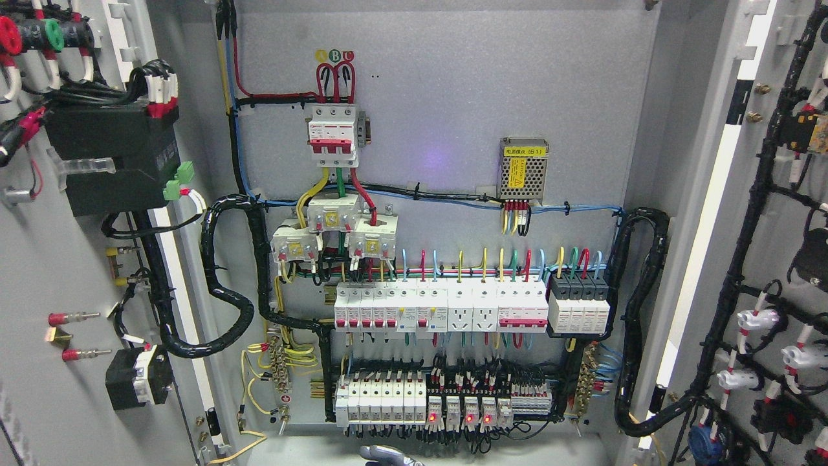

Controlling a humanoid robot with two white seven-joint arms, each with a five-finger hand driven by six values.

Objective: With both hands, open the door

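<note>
**Grey steel cabinet stands with both doors swung wide**

Grey painted steel makes up the electrical cabinet, and its back panel faces the head camera squarely. The left grey door is swung fully out at the picture's left, showing its inner face with a black box-shaped module, red and green round push-button backs near the top, and a small black switch block lower down. The right grey door is likewise open at the picture's right, its inner face carrying a black wire loom and white lamp holders.

Inside, a white three-pole main breaker with a red band sits high on the panel. Below it are three white current transformers with yellow labels. To the right hangs a perforated metal power supply with a yellow label. A long row of white miniature breakers and sockets runs across the middle, ending beside a black and white four-pole unit. Lower still, a row of small relays with lit red indicator lamps stands next to more white breakers. Thick black corrugated conduit loops from the left door into the cabinet.

At the bottom edge, just left of the middle, a sliver of a grey robot hand shows. Which arm it belongs to cannot be told, nor whether its fingers are open, closed or gripping anything.
</note>
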